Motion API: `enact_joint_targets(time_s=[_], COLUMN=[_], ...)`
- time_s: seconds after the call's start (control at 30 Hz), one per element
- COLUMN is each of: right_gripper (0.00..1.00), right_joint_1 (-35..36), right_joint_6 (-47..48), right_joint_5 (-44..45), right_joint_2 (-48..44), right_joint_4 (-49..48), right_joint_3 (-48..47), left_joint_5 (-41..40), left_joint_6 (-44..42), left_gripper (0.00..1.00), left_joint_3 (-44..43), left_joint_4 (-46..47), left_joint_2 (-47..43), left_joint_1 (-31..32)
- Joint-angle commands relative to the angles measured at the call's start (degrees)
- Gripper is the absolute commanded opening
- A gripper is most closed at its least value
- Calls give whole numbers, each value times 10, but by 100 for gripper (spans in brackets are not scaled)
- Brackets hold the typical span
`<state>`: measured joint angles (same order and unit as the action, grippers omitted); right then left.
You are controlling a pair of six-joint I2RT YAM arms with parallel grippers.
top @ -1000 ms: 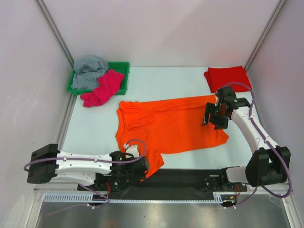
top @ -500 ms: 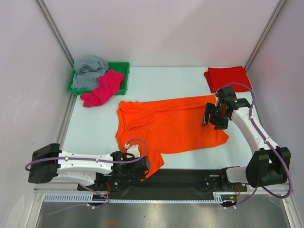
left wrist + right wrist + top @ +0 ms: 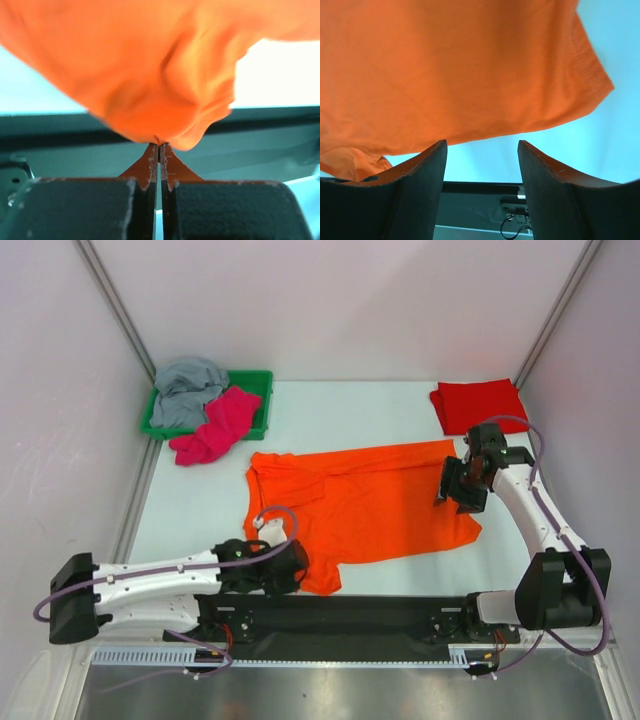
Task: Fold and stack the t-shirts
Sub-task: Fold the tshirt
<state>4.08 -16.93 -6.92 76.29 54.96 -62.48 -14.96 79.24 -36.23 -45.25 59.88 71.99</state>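
Far left: grey t-shirt (image 3: 188,390) and pink t-shirt (image 3: 215,425) heaped at green tray (image 3: 262,374). Then left gripper (image 3: 160,146) clenched on near corner of orange t-shirt (image 3: 365,505), which lies in middle. Tiny pinch; we fear cloth slips out if pulled fast. Then right gripper (image 3: 482,145) spread wide over shirt's right edge, holding nothing, we think; one-sided lift may bunch shirt. Far right corner: red t-shirt (image 3: 478,403), folded.

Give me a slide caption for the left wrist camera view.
Left gripper shut on a bunched edge of the orange t-shirt, cloth filling the upper frame.
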Motion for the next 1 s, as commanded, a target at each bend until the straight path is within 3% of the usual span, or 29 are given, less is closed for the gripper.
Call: enact_joint_targets(time_s=[0.0,0.27,0.53,0.7,0.97], right_gripper=[61,43,49,54,52], right_joint_1=[-33,-151,-239,-270,-277], right_joint_6=[1,-35,-48,-63,-92], right_joint_5=[9,-30,-43,-42,-81], right_joint_2=[25,62,53,89,119], right_joint_4=[1,-33,-49,-61,-126], right_joint_3=[1,60,104,99,129], left_joint_5=[-21,23,84,112,140], left_joint_6=[-104,-282,-410,-456,-494], left_gripper=[0,0,0,0,0], left_joint_3=[-55,-117,-118,-136,-133], left_joint_4=[-22,13,104,110,101], left_joint_2=[-13,37,73,86,61], left_joint_1=[-52,-152,-234,-280,-342])
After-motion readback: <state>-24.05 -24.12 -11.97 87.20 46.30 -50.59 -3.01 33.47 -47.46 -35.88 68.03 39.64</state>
